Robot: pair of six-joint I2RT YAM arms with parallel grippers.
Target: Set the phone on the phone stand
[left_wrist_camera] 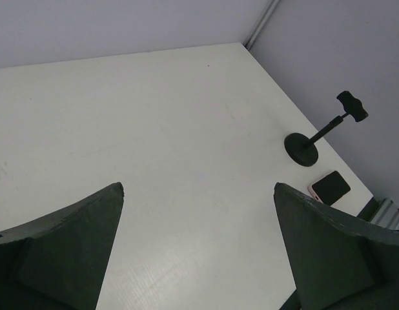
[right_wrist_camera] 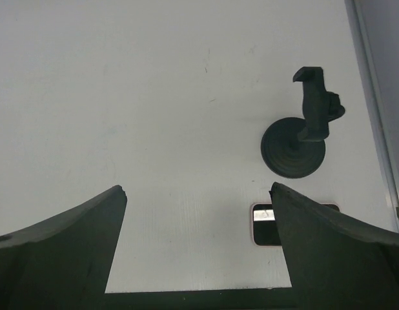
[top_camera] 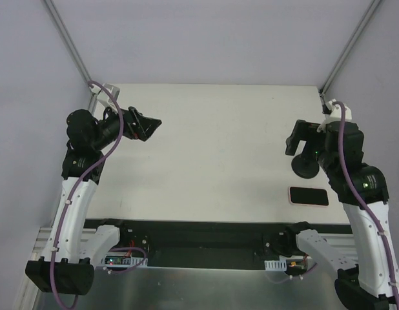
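Evidently the phone [top_camera: 308, 196], flat on the worktop [top_camera: 219, 161], is thin, rigid, likely slippery; grip its pink case edges. Spread wide, empty: left fingers [left_wrist_camera: 70, 245], right fingers [right_wrist_camera: 328, 252].

Lab test cell: white table [top_camera: 219, 129], grey walls [top_camera: 206, 39].

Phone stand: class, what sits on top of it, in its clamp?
Nothing: the clamp of the phone stand is empty. The phone lies flat on the table beside its base. Under the base is hidden.
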